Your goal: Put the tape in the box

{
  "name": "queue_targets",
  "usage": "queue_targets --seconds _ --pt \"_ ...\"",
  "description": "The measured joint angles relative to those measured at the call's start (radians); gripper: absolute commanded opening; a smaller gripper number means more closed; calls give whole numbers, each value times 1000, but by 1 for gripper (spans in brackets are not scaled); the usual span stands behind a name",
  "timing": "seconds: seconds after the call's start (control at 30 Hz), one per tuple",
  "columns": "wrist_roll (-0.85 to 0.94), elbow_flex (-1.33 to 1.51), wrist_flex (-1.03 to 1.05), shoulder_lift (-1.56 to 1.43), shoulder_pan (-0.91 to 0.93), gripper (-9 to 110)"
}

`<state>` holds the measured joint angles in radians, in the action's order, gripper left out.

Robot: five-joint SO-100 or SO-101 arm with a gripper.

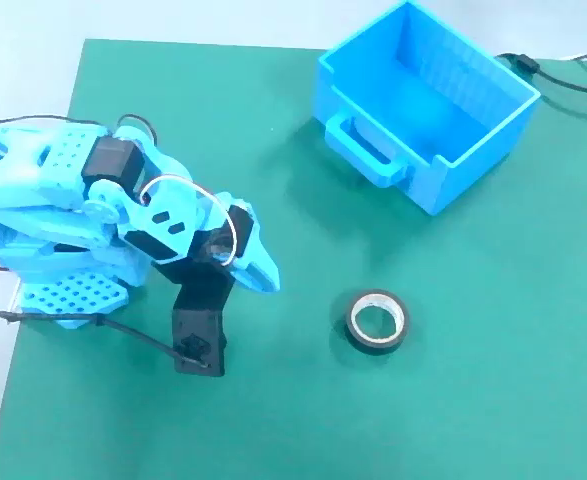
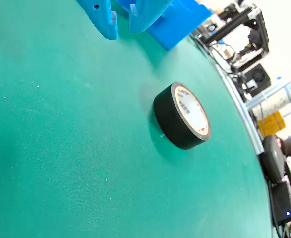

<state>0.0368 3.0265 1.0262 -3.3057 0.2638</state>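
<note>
The black tape roll (image 1: 376, 321) with a pale inner ring lies flat on the green mat, in front of the box in the fixed view. The blue box (image 1: 425, 107) stands open and empty at the back right, its loop handle facing the arm. My gripper (image 1: 266, 277) is shut and empty, low over the mat to the left of the tape and apart from it. In the wrist view the gripper (image 2: 124, 29) enters from the top edge. There the tape (image 2: 181, 117) lies ahead of it and part of the box (image 2: 181, 21) shows behind.
The green mat (image 1: 473, 400) covers the table. A black cable (image 1: 558, 78) runs behind the box at the back right. A black bracket (image 1: 199, 335) hangs from the arm near the mat. Equipment stands beyond the table edge (image 2: 244, 54) in the wrist view.
</note>
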Motion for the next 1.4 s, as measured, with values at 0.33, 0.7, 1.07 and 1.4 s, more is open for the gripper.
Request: queue_targets --seconds 0.33,0.7,1.07,1.4 --pt "0 0 0 0 0 0" --pt "0 0 0 0 25 0" --pt "0 -29 17 8 44 0" --pt "2 -212 54 123 55 0"
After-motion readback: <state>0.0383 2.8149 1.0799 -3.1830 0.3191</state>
